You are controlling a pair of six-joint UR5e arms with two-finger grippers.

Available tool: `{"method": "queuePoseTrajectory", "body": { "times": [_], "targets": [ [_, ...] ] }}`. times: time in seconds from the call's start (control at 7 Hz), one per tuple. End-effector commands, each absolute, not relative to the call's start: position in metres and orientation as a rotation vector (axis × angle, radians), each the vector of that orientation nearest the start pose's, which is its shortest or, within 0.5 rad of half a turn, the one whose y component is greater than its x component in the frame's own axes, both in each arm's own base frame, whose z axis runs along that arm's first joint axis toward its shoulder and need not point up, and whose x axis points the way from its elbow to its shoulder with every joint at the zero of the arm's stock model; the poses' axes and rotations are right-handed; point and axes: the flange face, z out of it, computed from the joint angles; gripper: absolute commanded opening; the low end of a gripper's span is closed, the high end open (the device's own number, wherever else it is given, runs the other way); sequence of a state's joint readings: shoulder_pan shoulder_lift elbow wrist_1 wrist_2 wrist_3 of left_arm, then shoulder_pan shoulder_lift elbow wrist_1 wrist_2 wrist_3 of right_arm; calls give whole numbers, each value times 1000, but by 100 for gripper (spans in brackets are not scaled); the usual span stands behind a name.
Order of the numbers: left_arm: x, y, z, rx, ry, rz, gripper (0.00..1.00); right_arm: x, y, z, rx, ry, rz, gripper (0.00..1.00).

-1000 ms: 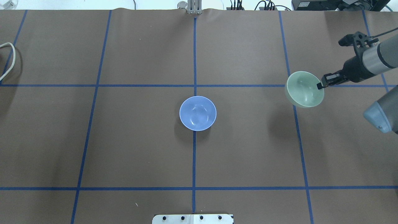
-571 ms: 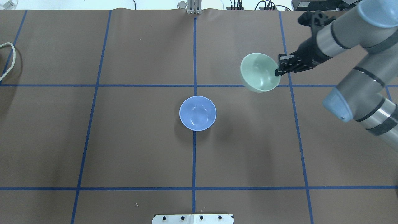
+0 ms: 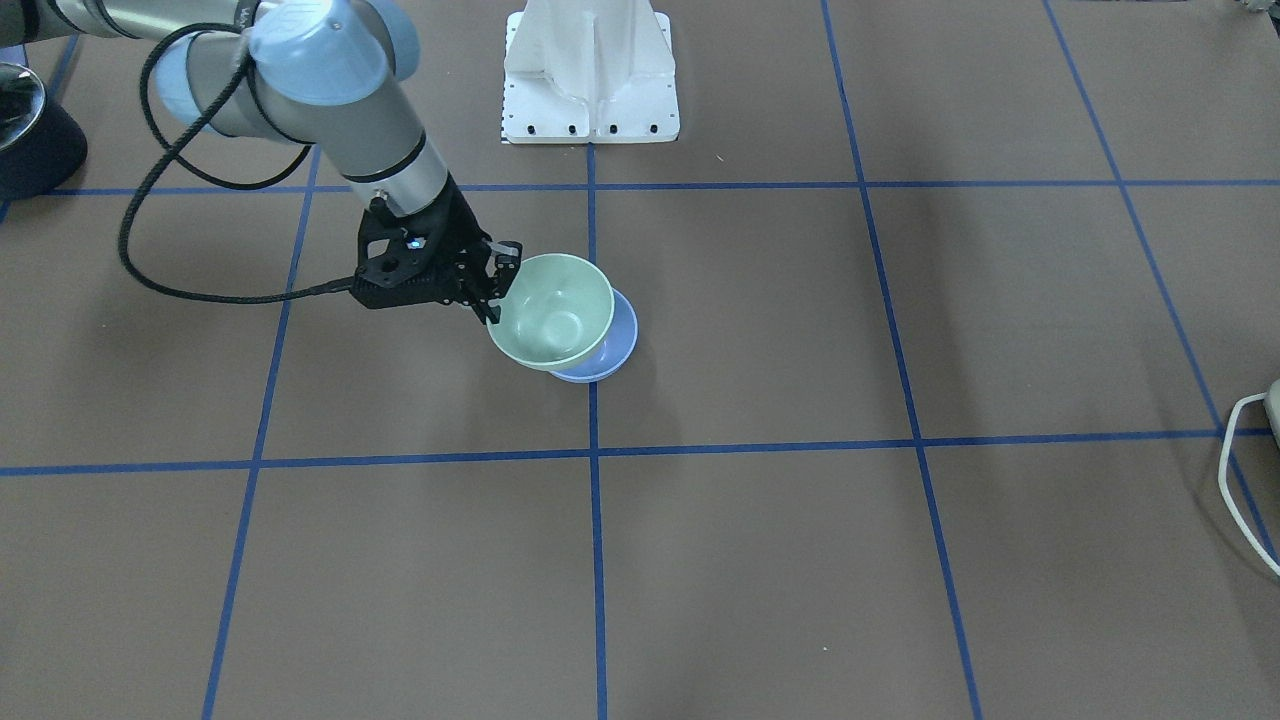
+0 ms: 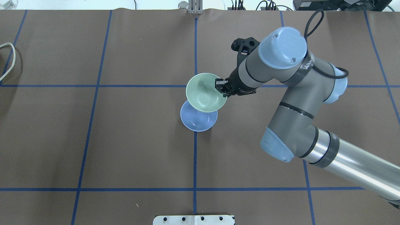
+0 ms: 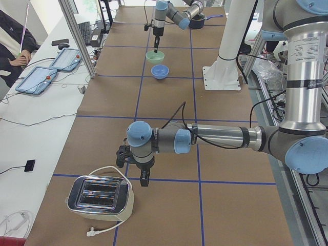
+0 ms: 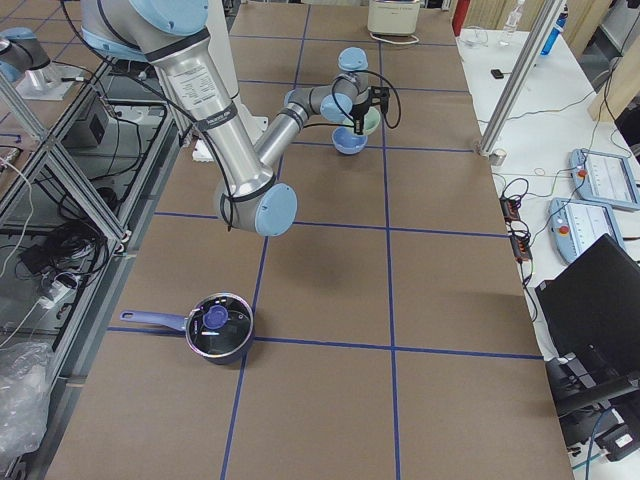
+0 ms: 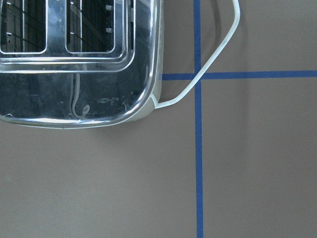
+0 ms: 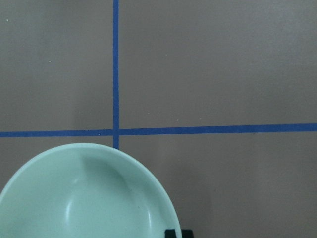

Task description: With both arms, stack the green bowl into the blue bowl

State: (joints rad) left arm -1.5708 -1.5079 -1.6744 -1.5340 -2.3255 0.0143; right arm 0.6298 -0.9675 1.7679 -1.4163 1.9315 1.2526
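The mint-green bowl (image 4: 203,93) hangs in the air, partly over the periwinkle-blue bowl (image 4: 198,121), which sits on the table at the centre grid line. In the overhead view the green bowl is offset to the far side. My right gripper (image 4: 221,87) is shut on the green bowl's right rim. In the front view the green bowl (image 3: 552,310) covers most of the blue bowl (image 3: 615,350). The right wrist view shows the green bowl (image 8: 84,198) from above. My left gripper (image 5: 145,180) hovers by the toaster, far from both bowls; it is open.
A chrome toaster (image 5: 100,201) with a white cable (image 7: 218,54) stands at the table's left end. A dark pot with a lid (image 6: 218,328) sits at the right end. The white pedestal (image 3: 592,70) stands at the robot's side of the table.
My right arm has carried the green bowl leftward from the table's right side to just above the blue bowl. The blue bowl has not moved.
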Motion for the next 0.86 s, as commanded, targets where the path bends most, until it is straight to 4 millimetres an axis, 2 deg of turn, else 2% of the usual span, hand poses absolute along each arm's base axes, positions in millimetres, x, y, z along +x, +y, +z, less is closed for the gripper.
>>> {"method": "queuePoseTrajectory", "body": {
  "times": [0.0, 0.29, 0.71],
  "targets": [
    [-65, -465, 643, 9, 755, 16, 99, -504, -443, 214, 121, -944, 108, 0],
    [-65, -465, 644, 7, 755, 14, 99, -521, -437, 223, 136, -913, 101, 0],
    [-64, -465, 645, 5, 755, 16, 99, -531, -440, 230, 130, -893, 93, 0]
  ]
}}
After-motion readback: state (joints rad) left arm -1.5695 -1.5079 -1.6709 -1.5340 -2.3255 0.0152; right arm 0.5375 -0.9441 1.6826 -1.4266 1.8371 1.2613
